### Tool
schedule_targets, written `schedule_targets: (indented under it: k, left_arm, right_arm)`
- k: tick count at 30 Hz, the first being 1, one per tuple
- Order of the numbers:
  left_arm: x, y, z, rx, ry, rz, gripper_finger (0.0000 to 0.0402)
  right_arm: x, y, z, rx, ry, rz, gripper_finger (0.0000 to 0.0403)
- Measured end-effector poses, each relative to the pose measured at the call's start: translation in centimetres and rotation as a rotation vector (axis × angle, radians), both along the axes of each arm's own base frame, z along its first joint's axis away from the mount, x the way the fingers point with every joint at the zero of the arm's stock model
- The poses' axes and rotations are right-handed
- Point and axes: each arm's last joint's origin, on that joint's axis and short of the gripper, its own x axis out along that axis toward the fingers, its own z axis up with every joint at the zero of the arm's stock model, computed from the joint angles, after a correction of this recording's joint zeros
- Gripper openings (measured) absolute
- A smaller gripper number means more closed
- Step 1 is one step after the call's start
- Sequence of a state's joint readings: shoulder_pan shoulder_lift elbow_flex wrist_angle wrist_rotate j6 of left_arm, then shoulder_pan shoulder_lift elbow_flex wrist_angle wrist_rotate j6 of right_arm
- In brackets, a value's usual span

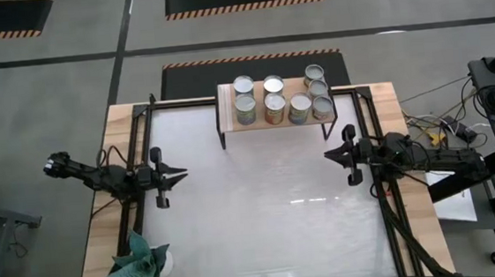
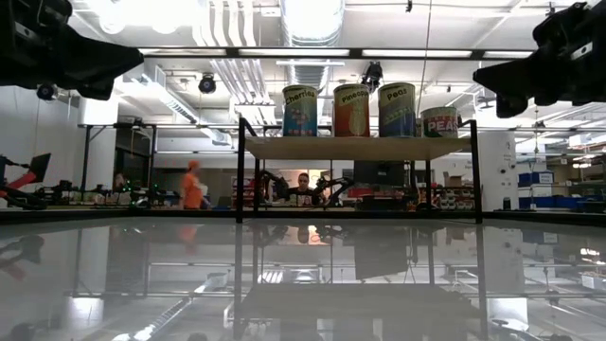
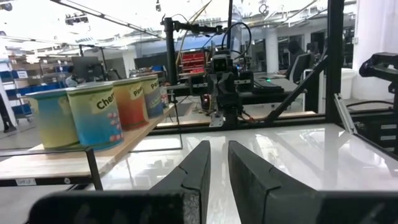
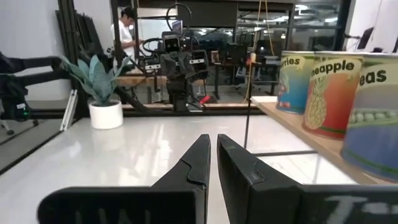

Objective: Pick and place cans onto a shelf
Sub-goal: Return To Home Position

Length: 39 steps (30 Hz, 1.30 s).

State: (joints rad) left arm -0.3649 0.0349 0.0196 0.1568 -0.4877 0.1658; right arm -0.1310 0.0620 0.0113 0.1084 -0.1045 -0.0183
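Note:
Several small cans with silvery tops stand upright on the shelf, a light-wood board on thin black legs at the table's far middle. In the low view the cans stand in a row on the board. My left gripper hovers at the table's left, shut and empty, its fingers pointing toward the table's right; it also shows in the left wrist view. My right gripper hovers at the table's right, shut and empty, pointing toward the table's left. Both are nearer than the shelf and apart from it.
A teal spiky plant in a white pot stands at the table's near left corner. Black frame rails run along the left and right sides of the white tabletop. People show in the room beyond the table.

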Motion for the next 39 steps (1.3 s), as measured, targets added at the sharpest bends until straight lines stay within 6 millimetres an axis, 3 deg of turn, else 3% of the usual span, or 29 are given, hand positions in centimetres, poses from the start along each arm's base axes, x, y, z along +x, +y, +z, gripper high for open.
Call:
schedule_targets:
  k: [15, 29, 39]
  left_arm:
    - [0.0, 0.0, 0.0, 0.003, 0.006, 0.000, 0.0039]
    - [0.1, 0.0, -0.1, 0.007, 0.015, 0.000, 0.0039]
    - [0.1, -0.1, -0.1, 0.007, 0.017, 0.000, 0.0039]
  right_arm:
    - [-0.1, 0.3, 0.3, 0.015, -0.024, 0.028, 0.0018]
    - [-0.4, 0.0, -0.3, -0.261, 0.037, -0.048, 0.0018]
    - [-0.4, -0.3, -0.4, -0.106, 0.035, -0.080, 0.0018]
